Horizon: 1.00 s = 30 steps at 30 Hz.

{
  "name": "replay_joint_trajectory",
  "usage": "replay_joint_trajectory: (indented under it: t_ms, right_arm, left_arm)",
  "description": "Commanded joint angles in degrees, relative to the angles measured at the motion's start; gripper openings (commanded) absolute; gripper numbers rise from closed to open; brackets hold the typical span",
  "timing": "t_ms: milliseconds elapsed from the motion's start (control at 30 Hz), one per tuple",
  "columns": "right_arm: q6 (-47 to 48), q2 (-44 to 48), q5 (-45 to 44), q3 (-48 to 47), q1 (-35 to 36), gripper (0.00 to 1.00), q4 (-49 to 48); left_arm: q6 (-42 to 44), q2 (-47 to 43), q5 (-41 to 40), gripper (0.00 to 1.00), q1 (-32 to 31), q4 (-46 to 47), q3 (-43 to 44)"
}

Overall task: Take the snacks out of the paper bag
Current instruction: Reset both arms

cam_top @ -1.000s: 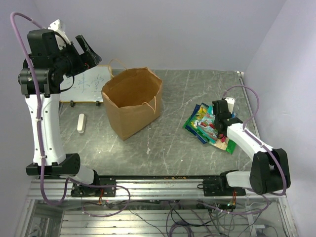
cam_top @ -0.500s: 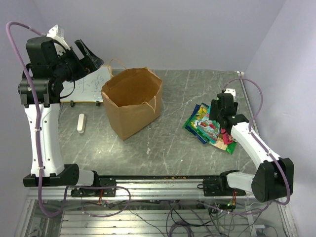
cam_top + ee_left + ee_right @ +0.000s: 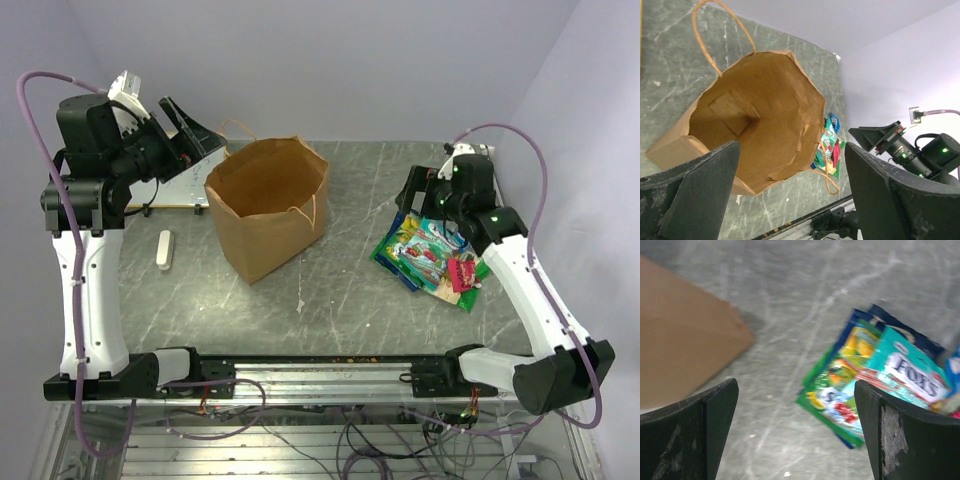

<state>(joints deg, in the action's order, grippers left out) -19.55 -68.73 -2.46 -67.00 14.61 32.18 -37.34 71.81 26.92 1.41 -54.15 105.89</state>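
The brown paper bag stands upright and open at the table's middle left. In the left wrist view the part of its inside that shows is bare brown paper. The snacks lie in an overlapping pile on the table right of the bag, with a small red packet on top. They also show in the right wrist view. My right gripper hovers open above the pile's far-left edge, holding nothing. High above and left of the bag's mouth, my left gripper is open and empty.
A small whiteboard stands behind the bag at the left, partly hidden by my left arm. A white marker-like stick lies left of the bag. Walls close the table at the back and right.
My right gripper opened and rose back from the snack pile, where a red packet now lies uncovered on top. My left gripper shifted slightly towards the bag.
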Motion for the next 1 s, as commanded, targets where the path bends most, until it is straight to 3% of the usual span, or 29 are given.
replay_joint_trajectory:
  t_ms: [0, 233, 433, 633, 967]
  right_arm:
    - [-4.4, 3.2, 15.0, -8.0, 0.2, 1.0, 6.6]
    - [-2.3, 6.4, 13.3, -25.1, 0.2, 1.0, 17.9]
    - [-0.5, 8.4, 7.8, -41.2, 0.2, 1.0, 25.0]
    - [-0.1, 12.0, 5.4, -45.2, 0.2, 1.0, 27.4]
    - [0.2, 13.0, 2.2, -48.5, 0.2, 1.0, 26.4]
  left_arm:
    - [2.0, -0.1, 5.3, 0.96, 0.5, 2.0, 4.2]
    - [11.5, -1.9, 1.9, 0.98, 0.5, -1.8, 11.3]
    - [7.9, -8.5, -3.0, 1.0, 0.5, 2.7, 9.9]
    - [4.0, -16.4, -8.6, 0.99, 0.5, 7.5, 4.8]
    - [7.5, -18.4, -14.6, 0.98, 0.5, 0.3, 11.7]
